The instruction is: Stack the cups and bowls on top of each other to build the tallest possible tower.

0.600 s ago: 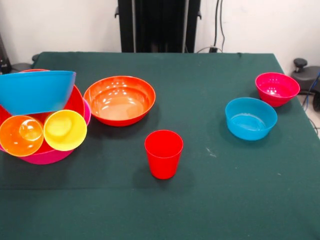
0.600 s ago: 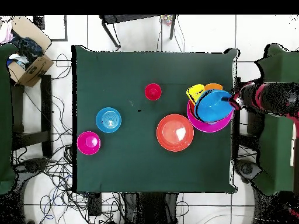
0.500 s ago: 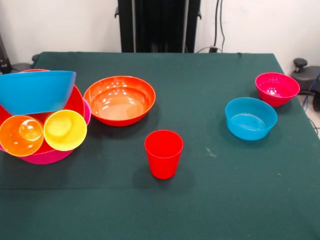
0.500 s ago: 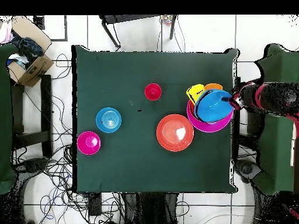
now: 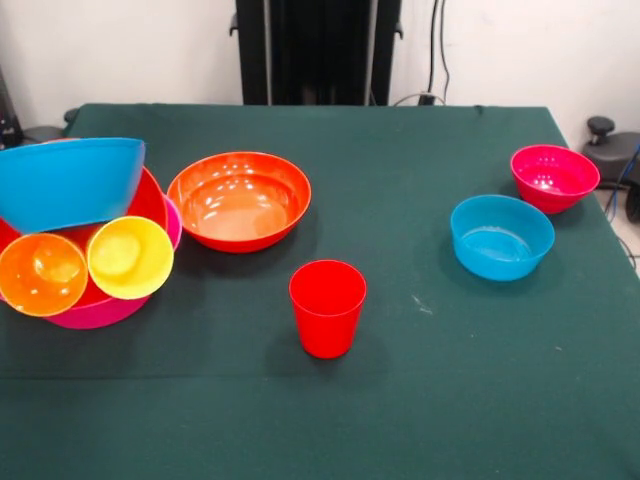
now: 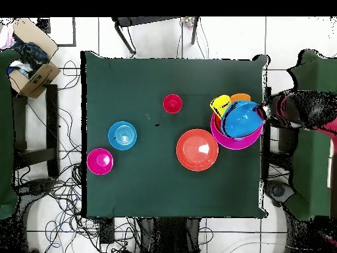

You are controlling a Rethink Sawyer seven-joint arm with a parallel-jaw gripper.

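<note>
The green table (image 5: 420,400) carries all the pieces. At the left edge of the front view sits a pile: a pink bowl (image 5: 95,312) at the bottom, a red-orange bowl (image 5: 150,205) inside it, and a big blue bowl (image 5: 70,182) on top, tilted so that its outer wall faces the camera. An orange cup (image 5: 42,273) and a yellow cup (image 5: 129,258) lie on their sides in the pile, mouths toward the camera, touching each other.

Just beside the pile, a second orange bowl (image 5: 239,200) stands upright on the cloth. A red cup (image 5: 327,307) stands upright near the middle of the table, apart from the bowls. Well to the right are a small blue bowl (image 5: 501,236) and a magenta bowl (image 5: 554,177), close together, both upright.

In the overhead view, a red and black arm (image 6: 293,109) reaches to the rim of the blue bowl. It cannot be told if the gripper is open or closed.
</note>
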